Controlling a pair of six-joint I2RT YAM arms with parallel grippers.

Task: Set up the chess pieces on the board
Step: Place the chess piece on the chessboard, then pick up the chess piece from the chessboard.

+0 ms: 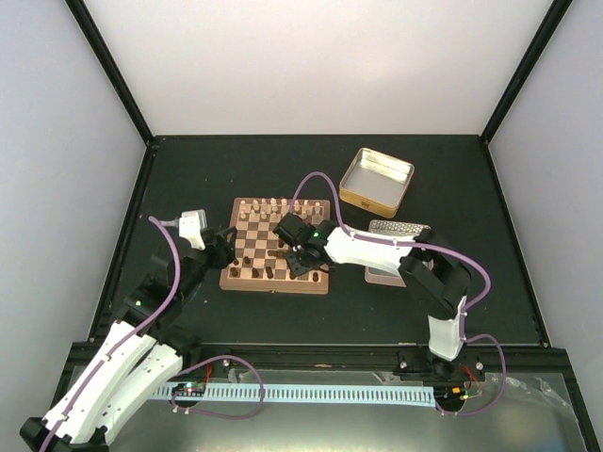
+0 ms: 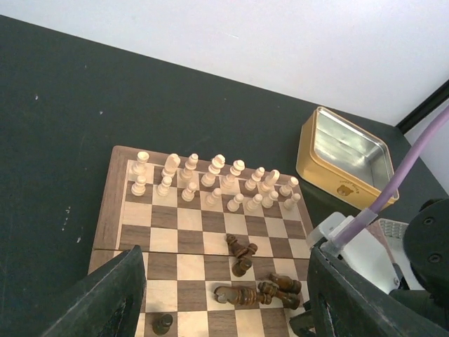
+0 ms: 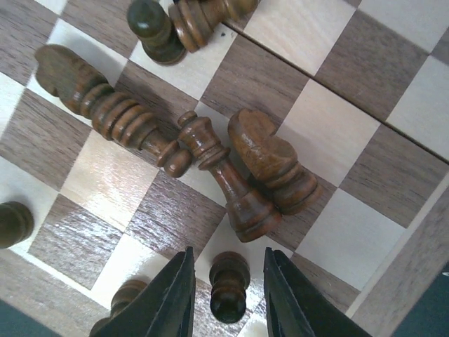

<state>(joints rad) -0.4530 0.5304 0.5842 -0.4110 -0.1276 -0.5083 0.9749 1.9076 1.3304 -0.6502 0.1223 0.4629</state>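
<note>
dark wood pawn (image 3: 228,284) stands upright on a square near the board (image 3: 337,77) edge, right between the fingers of the right gripper (image 3: 229,260). jaws only a little apart, thin gap on each side of the pawn, so it looks let go, not gripped. left gripper (image 2: 226,281) hovers at the near left of the board, jaws wide, nothing in them. other dark pieces (image 3: 105,105) lie tipped in a heap just beyond the pawn, a knight (image 3: 270,158) touching a taller one. pale pieces (image 2: 210,179) stand in two rows on the far side. judgement: pawn looks placed. lift straight up with jaws parted so no finger drags it over. another pawn (image 3: 119,302) sits just outside one finger, so no sideways swing. next pick probably the knight, closing across its narrow middle. risk: nudging the heap into the standing pawns.
</note>
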